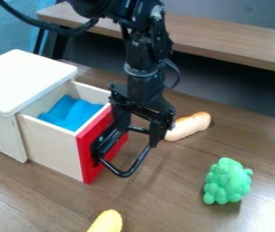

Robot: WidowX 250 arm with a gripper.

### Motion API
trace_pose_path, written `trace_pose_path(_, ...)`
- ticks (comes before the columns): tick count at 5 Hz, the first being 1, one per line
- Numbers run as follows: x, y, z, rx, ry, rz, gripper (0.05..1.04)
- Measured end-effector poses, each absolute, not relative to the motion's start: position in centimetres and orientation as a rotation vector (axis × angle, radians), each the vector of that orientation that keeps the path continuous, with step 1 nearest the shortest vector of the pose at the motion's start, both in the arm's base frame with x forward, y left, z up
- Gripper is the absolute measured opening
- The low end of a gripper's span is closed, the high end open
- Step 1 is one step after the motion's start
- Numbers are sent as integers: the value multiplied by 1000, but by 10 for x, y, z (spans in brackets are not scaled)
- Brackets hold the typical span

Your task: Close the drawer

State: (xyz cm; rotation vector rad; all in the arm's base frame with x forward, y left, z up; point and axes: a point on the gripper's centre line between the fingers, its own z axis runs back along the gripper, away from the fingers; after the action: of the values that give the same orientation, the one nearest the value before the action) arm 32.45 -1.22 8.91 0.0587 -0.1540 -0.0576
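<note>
Beside the red-fronted, pale wooden drawer (50, 146): my black two-finger gripper (138, 137), spread. Judged light, rigid; push its flat front (86, 156), no grasp.

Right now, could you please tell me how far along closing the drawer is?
Done: the gripper is already down at the drawer's red front. In hand: the closing itself, probably by a push there. Left: the drawer still juts from the cabinet, the blue cloth inside exposed, so it must slide in.
</note>
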Motion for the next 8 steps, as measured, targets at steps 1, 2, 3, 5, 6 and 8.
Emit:
trace_pose_path(1,324,-5,87,62,-155,-44,999)
trace_pose_path(2,322,3,85,64,-145,-24,1001)
trace_pose_path(3,319,12,85,79,-131,1,1001)
trace_pose_path(5,306,38,82,186,-36,34,999)
trace_pose_path(6,303,44,83,207,-21,33,999)
trace_pose_path(8,302,55,83,224,-15,46,999)
